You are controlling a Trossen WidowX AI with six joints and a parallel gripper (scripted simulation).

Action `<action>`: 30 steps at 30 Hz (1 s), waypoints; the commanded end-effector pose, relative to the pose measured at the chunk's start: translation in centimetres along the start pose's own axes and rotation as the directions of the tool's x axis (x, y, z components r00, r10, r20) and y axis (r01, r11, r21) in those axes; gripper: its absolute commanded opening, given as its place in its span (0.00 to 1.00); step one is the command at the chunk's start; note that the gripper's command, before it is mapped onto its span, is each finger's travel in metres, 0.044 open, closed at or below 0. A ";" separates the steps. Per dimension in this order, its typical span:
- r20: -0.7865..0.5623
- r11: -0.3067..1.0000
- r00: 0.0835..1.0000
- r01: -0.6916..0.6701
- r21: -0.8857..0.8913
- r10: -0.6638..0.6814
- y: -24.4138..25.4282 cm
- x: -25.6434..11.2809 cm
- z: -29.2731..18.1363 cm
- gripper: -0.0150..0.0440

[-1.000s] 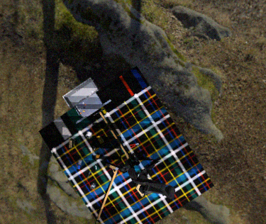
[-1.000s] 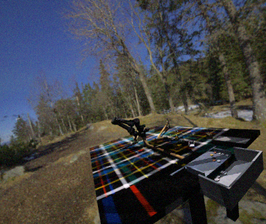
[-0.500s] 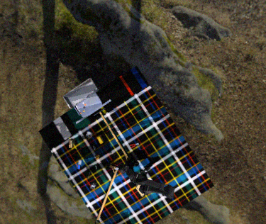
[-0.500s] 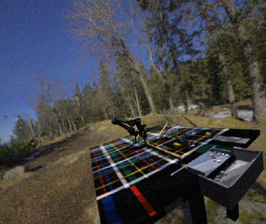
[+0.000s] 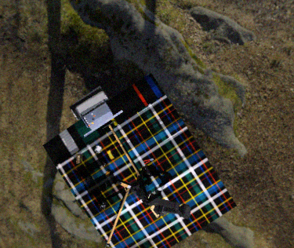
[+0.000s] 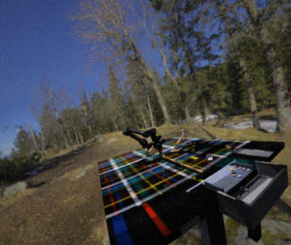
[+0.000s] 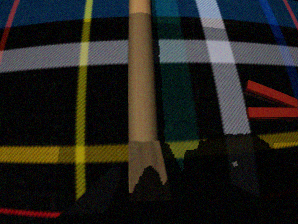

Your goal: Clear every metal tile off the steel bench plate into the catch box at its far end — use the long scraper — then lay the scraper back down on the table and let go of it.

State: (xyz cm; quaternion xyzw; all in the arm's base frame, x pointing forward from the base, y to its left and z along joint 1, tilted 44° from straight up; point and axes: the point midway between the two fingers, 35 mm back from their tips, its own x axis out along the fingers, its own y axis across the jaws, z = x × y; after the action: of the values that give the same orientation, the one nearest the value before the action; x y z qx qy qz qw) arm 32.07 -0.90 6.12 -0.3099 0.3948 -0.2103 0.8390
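My gripper [image 5: 139, 176] [image 6: 161, 156] [image 7: 149, 181] is shut on the near end of the long scraper's wooden handle [image 5: 124, 150] [image 6: 184, 164] [image 7: 142, 80]. The handle runs straight away from the fingers. The scraper's wide, pale blade [image 5: 103, 123] [image 6: 195, 187] lies across the near edge of the steel plate [image 5: 104, 111] [image 6: 218, 181]; whether it touches the plate is unclear. Several small tiles, some orange [image 6: 234, 175] and some pale, lie on the plate beyond the blade. The grey catch box [image 5: 74, 111] [image 6: 236, 209] is at the plate's far end; its contents are too dark to tell.
A second wooden stick tool [image 5: 118, 216] [image 6: 179, 141] lies to the left of the arm. A red-handled tool [image 5: 148, 161] [image 7: 265, 112] lies just right of the scraper handle. A white object [image 5: 98, 149] [image 6: 209, 157] and a yellow one [image 5: 110, 154] [image 6: 194, 157] are left of the handle.
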 end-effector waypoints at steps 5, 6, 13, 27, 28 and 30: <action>0.005 1.000 1.000 -0.013 -0.004 0.013 1.3 -0.2 0.2 0.25; 0.005 1.000 1.000 -0.013 -0.004 0.013 1.4 -0.2 0.2 0.25; 0.004 1.000 1.000 -0.014 -0.004 0.014 2.4 -0.3 0.1 0.25; 0.005 1.000 1.000 -0.014 -0.006 0.014 4.2 -0.5 -0.1 0.25; 0.006 1.000 1.000 -0.014 -0.006 0.014 4.4 -0.5 -0.1 0.25; 0.006 1.000 1.000 -0.014 -0.006 0.014 4.6 -0.5 -0.2 0.25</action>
State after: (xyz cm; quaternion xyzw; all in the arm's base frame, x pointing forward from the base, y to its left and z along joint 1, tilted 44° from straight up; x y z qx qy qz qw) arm 31.97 2.07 3.33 -0.3102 0.3970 -0.2069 0.8387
